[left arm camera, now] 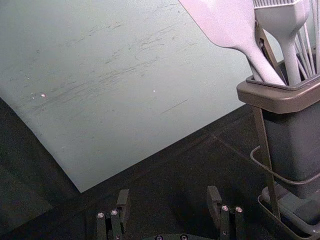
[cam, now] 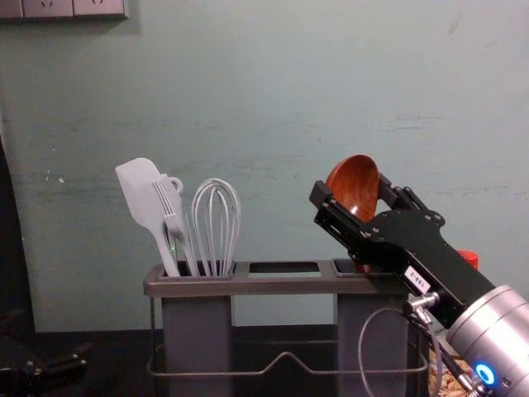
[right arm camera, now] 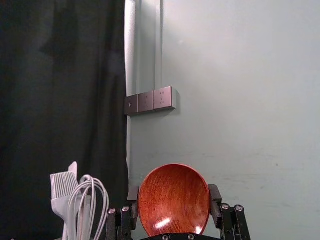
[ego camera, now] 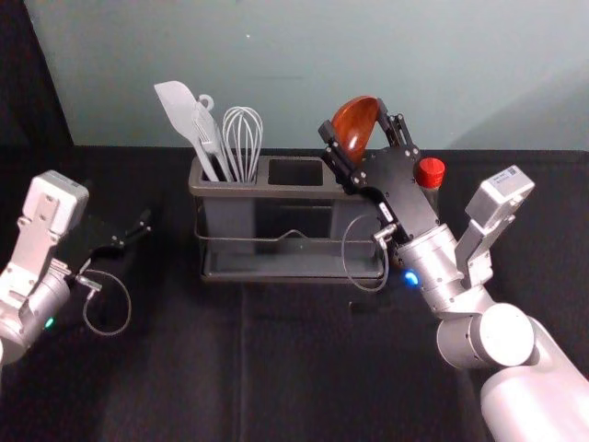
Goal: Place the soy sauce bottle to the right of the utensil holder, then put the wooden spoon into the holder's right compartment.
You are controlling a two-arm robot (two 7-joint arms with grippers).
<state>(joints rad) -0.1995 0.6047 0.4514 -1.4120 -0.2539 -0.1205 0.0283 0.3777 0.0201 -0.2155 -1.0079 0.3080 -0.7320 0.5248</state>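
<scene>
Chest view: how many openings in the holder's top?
3: left opening, holding the whisk; middle opening; right opening, below the wooden spoon's bowl, partly hidden by the right gripper.

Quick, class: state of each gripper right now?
Left gripper: open and empty, left of the grey utensil holder.
Right gripper: opening around the red-brown wooden spoon, above the holder.

From where I stand, the right arm (ego camera: 529, 368) reaches forward and inward, its right hand (ego camera: 354, 118) raised and tilted, both fingers moving apart. The left arm (ego camera: 32, 299) sits lower, off to its own side, its left hand (ego camera: 129, 232) spread wide.
</scene>
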